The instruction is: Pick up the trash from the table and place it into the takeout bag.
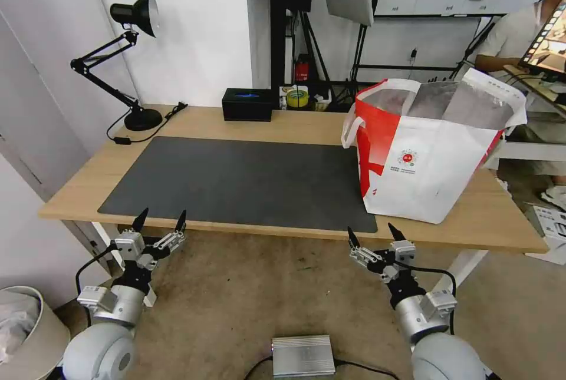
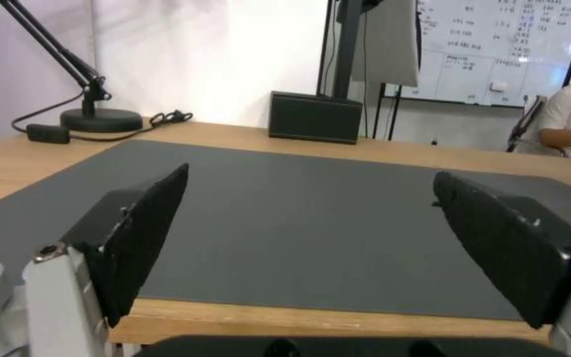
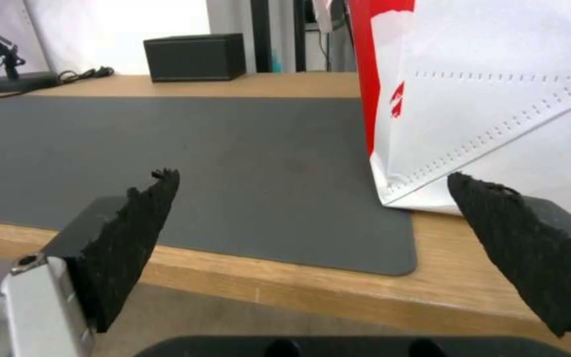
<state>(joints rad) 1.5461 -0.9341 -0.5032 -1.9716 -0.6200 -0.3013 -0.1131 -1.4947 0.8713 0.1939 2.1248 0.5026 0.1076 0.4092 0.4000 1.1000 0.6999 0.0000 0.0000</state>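
- The takeout bag (image 1: 433,156) stood upright and open-mouthed at the right end of the surface (image 1: 295,126), its near corner overlapping the dark grey mat (image 1: 236,182).
- No trash lay anywhere on the surface; the mat was bare, so the pickup appeared finished.
- A black box (image 1: 247,104) and a desk lamp (image 1: 132,62) sat along the far edge.
- The left tool (image 1: 160,220) hovered just above table height at the near edge, fingers spread wide, holding nothing.
- The right tool (image 1: 375,234) hovered just above table height at the near edge close to the bag, likewise wide open and empty.
- Doing this well probably meant keeping both arms low and off the bag.
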